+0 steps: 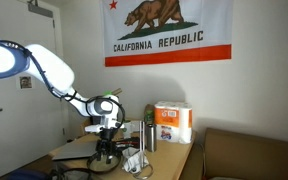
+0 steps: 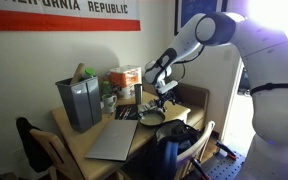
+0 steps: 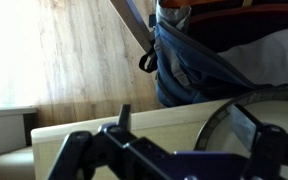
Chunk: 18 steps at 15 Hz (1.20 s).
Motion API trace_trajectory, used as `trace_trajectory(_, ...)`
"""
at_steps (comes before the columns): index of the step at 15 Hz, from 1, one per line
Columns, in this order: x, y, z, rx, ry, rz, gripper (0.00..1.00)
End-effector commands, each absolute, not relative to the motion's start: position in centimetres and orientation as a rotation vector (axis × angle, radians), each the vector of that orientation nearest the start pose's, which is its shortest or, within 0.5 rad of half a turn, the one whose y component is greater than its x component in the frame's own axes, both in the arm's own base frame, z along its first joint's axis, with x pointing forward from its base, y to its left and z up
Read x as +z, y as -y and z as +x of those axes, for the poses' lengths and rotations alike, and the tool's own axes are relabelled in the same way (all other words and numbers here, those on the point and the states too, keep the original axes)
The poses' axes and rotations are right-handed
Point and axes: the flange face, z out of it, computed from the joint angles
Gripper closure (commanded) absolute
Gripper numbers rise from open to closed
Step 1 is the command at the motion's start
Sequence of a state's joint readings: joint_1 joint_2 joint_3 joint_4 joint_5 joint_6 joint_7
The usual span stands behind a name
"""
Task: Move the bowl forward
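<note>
— What's the room like from your end?

— I see a light wooden bench [image 2: 94,150] against a white wall with a California Republic bear flag [image 1: 167,30] on it. There is a brown couch [image 1: 254,155] to one side and pale wood flooring [image 3: 64,50] below. On the bench stand a pack of white paper towels in orange wrap [image 1: 172,122], a tall shiny metal cup [image 1: 149,136] and a grey upright bin [image 2: 80,102].

— And the bowl?

— The wide, shallow round bowl, cream inside with a dark rim [image 2: 149,118], sits near the bench edge directly under my black gripper [image 2: 161,103]. In the wrist view the jaws are spread, and the left arc of the bowl's rim lies between the fingers [image 3: 124,115].

— Anything you can't make out?

— I can't tell whether a finger touches the rim. The wrist view cuts off most of the bowl at the right. A grey-blue backpack [image 3: 209,60] beyond the bench hides the floor there. In an exterior view the bowl is clearly visible under the gripper.
</note>
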State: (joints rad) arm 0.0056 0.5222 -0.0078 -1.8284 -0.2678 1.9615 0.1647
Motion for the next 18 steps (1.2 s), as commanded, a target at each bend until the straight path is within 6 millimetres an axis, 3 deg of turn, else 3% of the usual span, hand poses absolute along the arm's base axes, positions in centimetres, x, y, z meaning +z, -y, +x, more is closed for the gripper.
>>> trace_trajectory(1, 19.9, 0.9, 62.8, 0.587, -0.064, -3.369, 0.00)
trace_trajectory(4, 17.9, 0.4, 63.5, 0.571, -0.103, -3.384, 0.00)
trace_trajectory(9, 14.8, 0.8, 62.6, 0.623, -0.168, -3.395, 0.00)
trace_trajectory(10, 14.6, 1.0, 62.5, 0.629, -0.185, -3.393, 0.04)
trace_trajectory(11, 14.5, 1.2, 62.4, 0.627, -0.206, -3.390, 0.26)
trace_trajectory(13, 15.1, 1.7, 62.6, 0.590, -0.251, -3.387, 0.31)
trace_trajectory(18, 17.8, 2.3, 63.0, 0.447, -0.373, -3.380, 0.69)
